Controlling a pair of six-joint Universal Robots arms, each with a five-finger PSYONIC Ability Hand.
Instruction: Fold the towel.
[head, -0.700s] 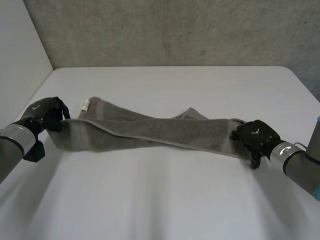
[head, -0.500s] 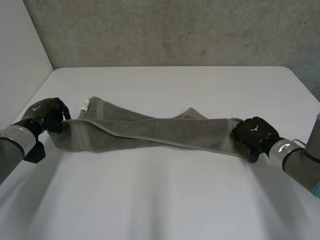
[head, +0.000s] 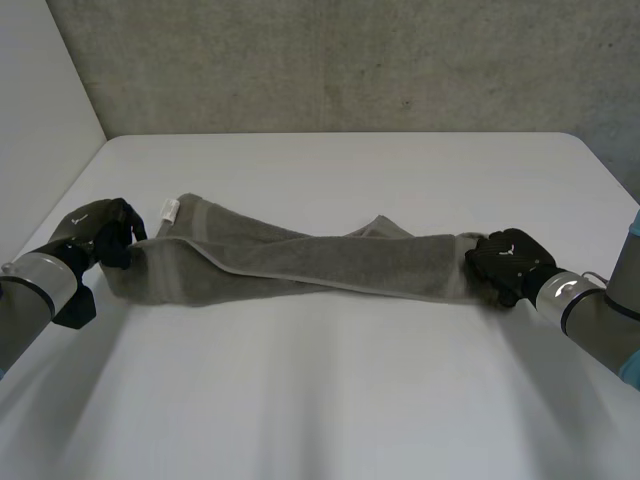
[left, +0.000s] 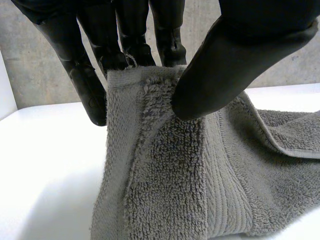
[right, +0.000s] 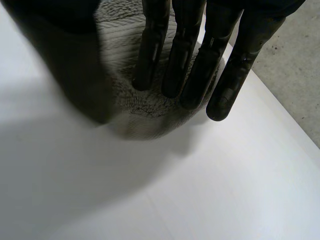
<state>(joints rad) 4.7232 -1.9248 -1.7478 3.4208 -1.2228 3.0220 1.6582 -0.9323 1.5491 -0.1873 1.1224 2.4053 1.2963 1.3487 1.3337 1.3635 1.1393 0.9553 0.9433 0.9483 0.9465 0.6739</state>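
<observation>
The towel (head: 300, 262) is grey terry cloth, rough and looped (a flatter woven band runs near its end). The surface (head: 330, 400) is smooth matt white; the left robot hand (left: 220, 60), matt black.

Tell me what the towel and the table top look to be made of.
The towel looks like grey terry cloth, probably cotton: the left wrist view shows fuzzy looped pile and a flatter woven band near its end. The table looks like a smooth white sheet with a soft sheen, perhaps laminate or painted board: it shows no grain or texture.
</observation>
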